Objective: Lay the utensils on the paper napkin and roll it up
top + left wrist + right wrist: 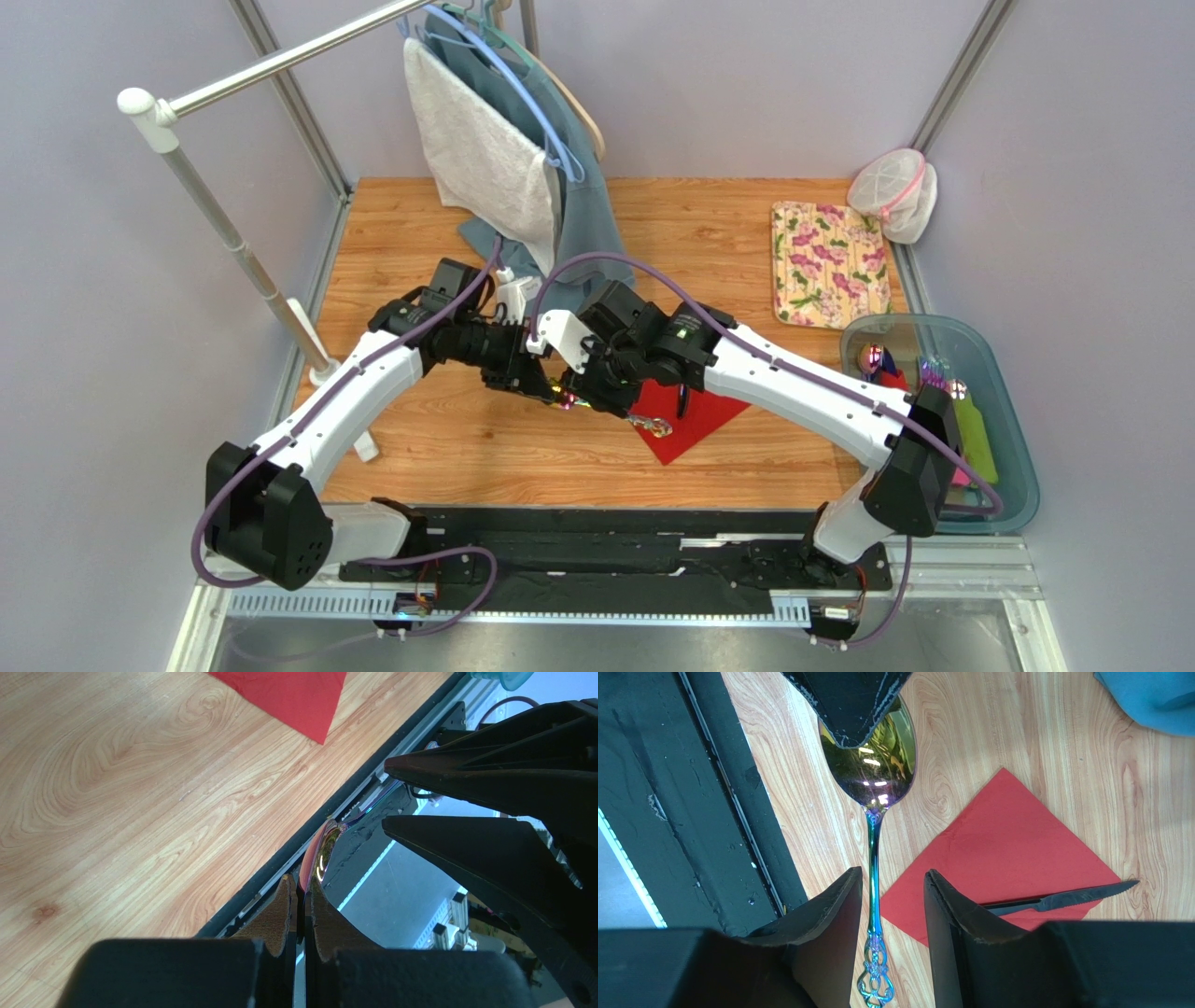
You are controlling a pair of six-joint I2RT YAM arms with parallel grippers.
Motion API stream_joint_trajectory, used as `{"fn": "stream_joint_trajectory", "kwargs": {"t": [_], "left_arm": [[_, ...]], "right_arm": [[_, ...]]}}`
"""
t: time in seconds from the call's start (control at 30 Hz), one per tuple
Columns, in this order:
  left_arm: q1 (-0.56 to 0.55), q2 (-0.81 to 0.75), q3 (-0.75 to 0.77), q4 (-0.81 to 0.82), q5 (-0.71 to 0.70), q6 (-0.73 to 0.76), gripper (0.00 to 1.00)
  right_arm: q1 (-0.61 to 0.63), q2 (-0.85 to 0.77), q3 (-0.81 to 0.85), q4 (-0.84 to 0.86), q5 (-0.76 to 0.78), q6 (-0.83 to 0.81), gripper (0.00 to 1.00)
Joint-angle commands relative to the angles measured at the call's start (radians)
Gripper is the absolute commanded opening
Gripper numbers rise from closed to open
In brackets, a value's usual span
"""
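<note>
1. Left claw [300, 885]: shut tight on the bowl of the spoon [873, 763]. My left wrist view shows the two pads pressed together with the bowl's edge sticking out between them.
2. Right claw [892, 875]: jaws parted and straddling the spoon's thin handle. The handle runs close beside one finger [833, 913]. I cannot tell whether they touch.
3. Spoon: iridescent, gold-green bowl, blue-violet stem with an ornate openwork end. It spans the gap between the two claws. It is held clear of the worktop [421, 434].
4. Paper napkin [1011, 840]: plain red square lying flat and unrolled on the worktop, turned corner-on to me, just right of centre. In the top view the right arm hides part of it. The spoon's ornate end shows at its near left corner.
5. Knife [1074, 894]: dark, lying flat on the napkin along its diagonal. Its serrated tip reaches just past a corner onto the wood.
6. Further out, far right: a floral yellow-pink cloth [828, 263] lies flat on the worktop. A white mesh bag [894, 189] sits just beyond it.
7. Right edge: a teal bin [1017, 462] holds mixed coloured items. Any print on them is too small for me to read.
8. Far side: a white rail [281, 56] carries a hanging grey towel [477, 147] and hangers.
</note>
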Motion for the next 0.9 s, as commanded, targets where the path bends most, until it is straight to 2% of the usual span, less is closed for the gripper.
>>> {"fn": "stream_joint_trajectory", "kwargs": {"t": [0.0, 0.3, 0.4, 0.53, 0.67, 0.77, 0.8, 0.87], "left_arm": [[0.006, -0.012, 0.011, 0.028, 0.046, -0.026, 0.00], [0.004, -0.032, -0.004, 0.036, 0.050, -0.032, 0.00], [0.004, -0.038, -0.006, 0.037, 0.047, -0.030, 0.00], [0.006, -0.049, -0.018, 0.042, 0.040, -0.033, 0.00], [0.004, -0.064, -0.023, 0.060, 0.037, -0.053, 0.00], [0.010, -0.085, -0.029, 0.078, 0.025, -0.049, 0.34], [0.013, -0.095, -0.027, 0.079, 0.017, -0.030, 0.63], [0.042, -0.133, -0.021, 0.080, -0.016, -0.024, 0.80]], "right_arm": [[0.017, 0.021, 0.037, 0.037, 0.018, -0.024, 0.41], [0.027, 0.055, 0.053, 0.042, 0.023, -0.026, 0.39], [0.027, 0.063, 0.059, 0.042, 0.026, -0.027, 0.28], [0.027, 0.060, 0.065, 0.042, 0.027, -0.029, 0.03], [0.027, 0.056, 0.057, 0.037, 0.026, -0.035, 0.00], [0.027, 0.043, 0.039, 0.042, 0.032, -0.041, 0.00], [0.024, 0.035, 0.030, 0.045, 0.036, -0.042, 0.00], [0.006, 0.021, -0.002, 0.049, 0.047, -0.036, 0.00]]}}
